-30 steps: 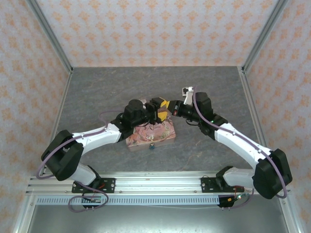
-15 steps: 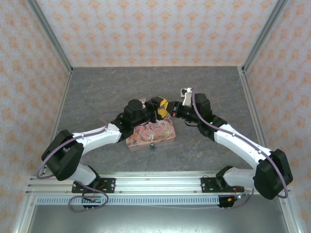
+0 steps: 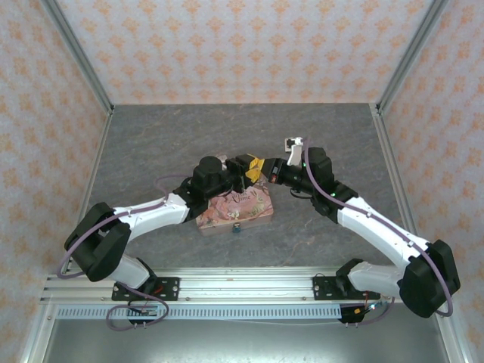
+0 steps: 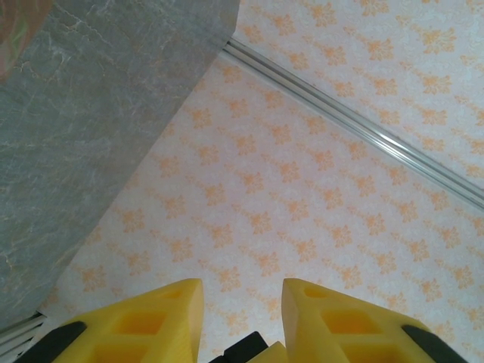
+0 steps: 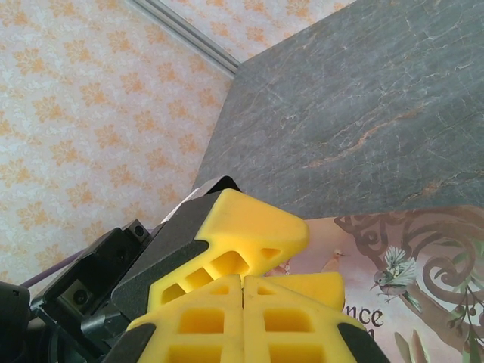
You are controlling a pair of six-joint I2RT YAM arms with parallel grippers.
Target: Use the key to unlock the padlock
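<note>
Padlock hangs at the clasp on the near side of the pink tin. From overhead I see both arms reaching in over the tin's far edge, left gripper and right gripper tip to tip, well apart from the padlock. On the left wrist feed the yellow fingers stand spread with patterned wall and, at the bottom, the tip of the other gripper between them. On the right wrist feed the right gripper is pressed fully together, a left finger just above it.
</note>
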